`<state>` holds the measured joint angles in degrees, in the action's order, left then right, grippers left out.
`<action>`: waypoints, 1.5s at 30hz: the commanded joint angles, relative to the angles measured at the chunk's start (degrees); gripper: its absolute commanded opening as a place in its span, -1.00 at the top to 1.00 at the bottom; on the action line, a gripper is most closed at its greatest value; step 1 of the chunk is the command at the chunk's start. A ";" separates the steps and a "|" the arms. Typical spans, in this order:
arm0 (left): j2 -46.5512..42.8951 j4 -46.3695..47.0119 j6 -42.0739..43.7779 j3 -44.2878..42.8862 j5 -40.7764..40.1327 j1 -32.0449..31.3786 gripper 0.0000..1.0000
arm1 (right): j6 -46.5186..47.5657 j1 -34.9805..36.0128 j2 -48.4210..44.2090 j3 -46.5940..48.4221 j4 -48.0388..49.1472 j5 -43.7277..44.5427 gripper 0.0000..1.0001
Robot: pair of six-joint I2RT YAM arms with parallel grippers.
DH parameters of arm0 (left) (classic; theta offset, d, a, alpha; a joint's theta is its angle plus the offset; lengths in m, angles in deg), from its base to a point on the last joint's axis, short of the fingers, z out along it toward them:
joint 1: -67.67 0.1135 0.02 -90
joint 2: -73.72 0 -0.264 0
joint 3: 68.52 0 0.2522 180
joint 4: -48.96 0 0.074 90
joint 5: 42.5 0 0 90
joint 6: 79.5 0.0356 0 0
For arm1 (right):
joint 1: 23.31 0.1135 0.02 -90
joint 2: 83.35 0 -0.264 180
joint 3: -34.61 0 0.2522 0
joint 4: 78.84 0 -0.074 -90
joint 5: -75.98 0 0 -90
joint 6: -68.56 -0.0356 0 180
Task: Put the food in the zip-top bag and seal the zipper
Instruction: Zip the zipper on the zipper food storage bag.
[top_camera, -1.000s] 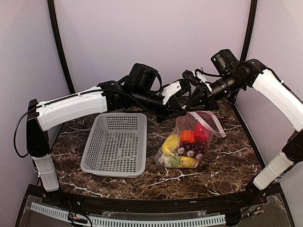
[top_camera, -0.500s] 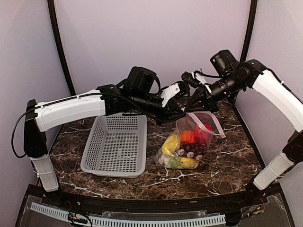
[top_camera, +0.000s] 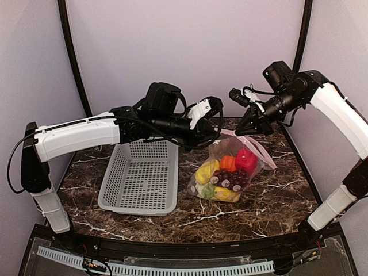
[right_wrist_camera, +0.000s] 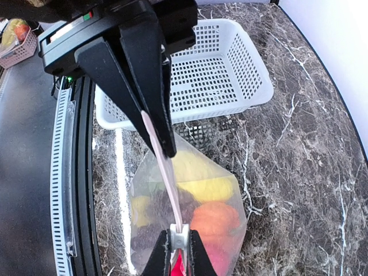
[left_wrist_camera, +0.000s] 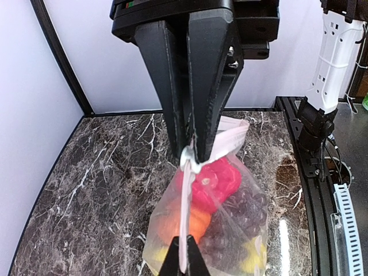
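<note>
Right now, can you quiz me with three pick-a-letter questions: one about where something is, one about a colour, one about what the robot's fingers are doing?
1. Where is the food? A) in the basket B) in the zip-top bag C) under the basket
2. What colour is the zipper? A) blue B) green C) pinkish-red
3. What are the left fingers and right fingers doing? A) pinching the zipper B) spread open C) holding the basket
Answers: B, it shows through the clear plastic, beside the basket. C, the strip looks pink. A, both pairs are shut on it.

Bright, even light; soft shadows, faint glare
</note>
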<state>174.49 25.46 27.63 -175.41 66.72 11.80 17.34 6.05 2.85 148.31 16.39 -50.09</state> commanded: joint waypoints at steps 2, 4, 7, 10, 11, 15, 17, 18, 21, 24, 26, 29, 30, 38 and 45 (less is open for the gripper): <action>-5.30 0.16 -0.76 3.30 -2.10 2.49 0.99 | 2.26 -4.24 -2.17 0.17 -3.89 4.13 1.00; -5.90 0.54 -0.90 4.35 -2.31 3.01 0.99 | 2.79 -5.37 -2.63 -0.61 -4.08 4.46 1.00; -6.82 1.28 -1.15 6.12 -2.58 3.90 0.99 | 3.33 -6.97 -3.24 -2.14 -4.13 5.24 1.00; -7.40 2.66 -1.57 7.62 -2.61 4.78 0.99 | 4.10 -8.75 -3.86 -3.26 -4.23 5.81 1.00; -7.73 2.90 -1.66 8.27 -2.61 5.27 0.99 | 4.37 -9.27 -4.06 -3.60 -4.26 6.02 1.00; -8.10 3.52 -1.93 9.41 -2.39 6.40 0.99 | 5.47 -10.96 -4.84 -4.77 -4.64 7.18 1.00; -8.23 3.76 -1.92 9.90 -2.43 6.92 0.98 | 5.91 -11.56 -5.20 -5.49 -4.82 7.86 1.00; -8.27 4.00 -1.92 10.18 -2.39 7.01 0.98 | 6.18 -11.96 -5.34 -5.85 -4.90 8.13 1.00; -8.37 4.54 -2.11 10.79 -2.40 7.60 0.98 | 6.76 -13.00 -5.76 -6.57 -5.21 8.38 1.00; -8.29 4.91 -2.17 11.22 -2.13 7.95 0.99 | 7.08 -14.01 -5.93 -6.90 -5.70 8.55 1.00; -8.20 5.14 -2.23 11.41 -2.08 8.14 0.98 | 7.47 -14.43 -5.94 -7.10 -6.01 8.94 1.00; -8.30 5.54 -2.32 11.87 -2.09 8.35 0.99 | 8.19 -15.13 -6.12 -7.59 -6.25 9.65 1.00; -8.31 5.62 -2.34 11.98 -2.06 8.53 0.99 | 8.38 -15.39 -6.20 -7.72 -6.25 9.91 1.00; -8.45 6.58 -2.82 13.01 -1.66 9.32 0.98 | 9.16 -17.11 -6.50 -7.91 -6.73 10.75 1.00; -8.40 7.05 -2.97 13.61 -1.36 9.77 0.98 | 9.47 -17.85 -6.48 -7.75 -7.12 11.23 1.00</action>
<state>169.29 32.42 25.16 -163.28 66.13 20.08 26.22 -10.49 -2.36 141.01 11.30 -41.94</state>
